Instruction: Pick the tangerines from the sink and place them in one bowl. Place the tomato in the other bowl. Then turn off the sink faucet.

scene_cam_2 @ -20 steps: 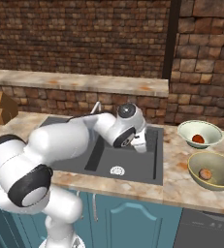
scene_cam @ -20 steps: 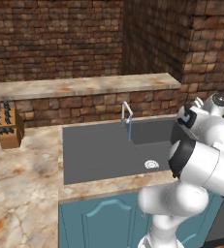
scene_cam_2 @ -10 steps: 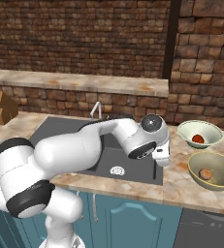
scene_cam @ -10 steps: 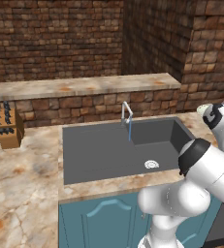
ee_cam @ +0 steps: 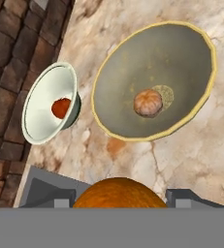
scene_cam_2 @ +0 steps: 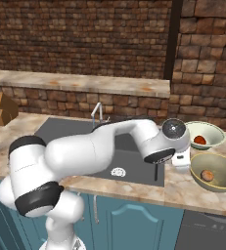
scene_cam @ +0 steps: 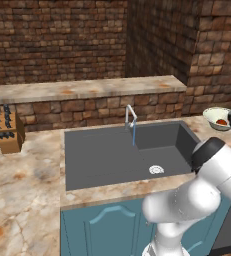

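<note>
My gripper (ee_cam: 116,199) is shut on a bright orange tangerine (ee_cam: 116,193) that bulges between the fingertips (ee_cam: 182,198). It hangs over the counter just beside the olive-tan bowl (ee_cam: 181,53), which holds the paler tangerine (ee_cam: 148,102). Further on, the cream bowl (ee_cam: 40,121) holds the red tomato (ee_cam: 61,108). From the right base, the hand (scene_cam_2: 181,160) is left of the olive-tan bowl (scene_cam_2: 221,181), past the sink's (scene_cam_2: 60,129) right edge. The faucet (scene_cam: 131,117) drops a thin blue stream into the sink (scene_cam: 102,155).
A knife block (scene_cam: 7,131) stands on the marble counter far left of the sink. A brick ledge (scene_cam: 82,90) runs behind the faucet, and a brick wall rises right behind the cream bowl (scene_cam_2: 210,128). My white arm (scene_cam_2: 109,146) spans the sink's right half.
The arm has swung right, from over the sink to the counter beside the bowls, carrying the bright orange tangerine. The jaws have stayed shut on it.
</note>
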Motion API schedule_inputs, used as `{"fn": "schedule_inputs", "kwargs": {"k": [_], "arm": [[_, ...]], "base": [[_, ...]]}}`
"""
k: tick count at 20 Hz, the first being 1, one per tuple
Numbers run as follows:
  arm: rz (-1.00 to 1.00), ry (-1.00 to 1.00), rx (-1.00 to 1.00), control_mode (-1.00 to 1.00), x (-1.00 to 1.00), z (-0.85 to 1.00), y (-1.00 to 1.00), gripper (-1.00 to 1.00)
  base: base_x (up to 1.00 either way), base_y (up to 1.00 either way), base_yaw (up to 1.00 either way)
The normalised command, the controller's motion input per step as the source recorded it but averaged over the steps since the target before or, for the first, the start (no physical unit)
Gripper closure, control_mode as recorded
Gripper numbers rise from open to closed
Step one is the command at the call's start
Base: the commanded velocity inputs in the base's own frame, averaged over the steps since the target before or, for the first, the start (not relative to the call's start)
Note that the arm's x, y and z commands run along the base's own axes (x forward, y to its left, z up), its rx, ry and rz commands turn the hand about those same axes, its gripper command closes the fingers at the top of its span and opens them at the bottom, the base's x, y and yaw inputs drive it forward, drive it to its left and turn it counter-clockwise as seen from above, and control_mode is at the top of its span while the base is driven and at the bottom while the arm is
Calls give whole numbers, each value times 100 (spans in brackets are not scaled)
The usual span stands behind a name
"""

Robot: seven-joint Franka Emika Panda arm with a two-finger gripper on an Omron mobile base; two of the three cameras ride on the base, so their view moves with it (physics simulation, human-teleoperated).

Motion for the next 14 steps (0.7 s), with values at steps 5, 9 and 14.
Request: {"fn": "schedule_inputs", "kwargs": {"k": [5, 9, 14], "arm": [[0, 4, 0, -100, 1, -4, -43, 100], [0, 1, -1, -100, 4, -17, -35, 100], [0, 0, 0, -100, 3, -24, -30, 100]], "base": [[0, 0, 0], [0, 0, 0], [0, 0, 0]]}}
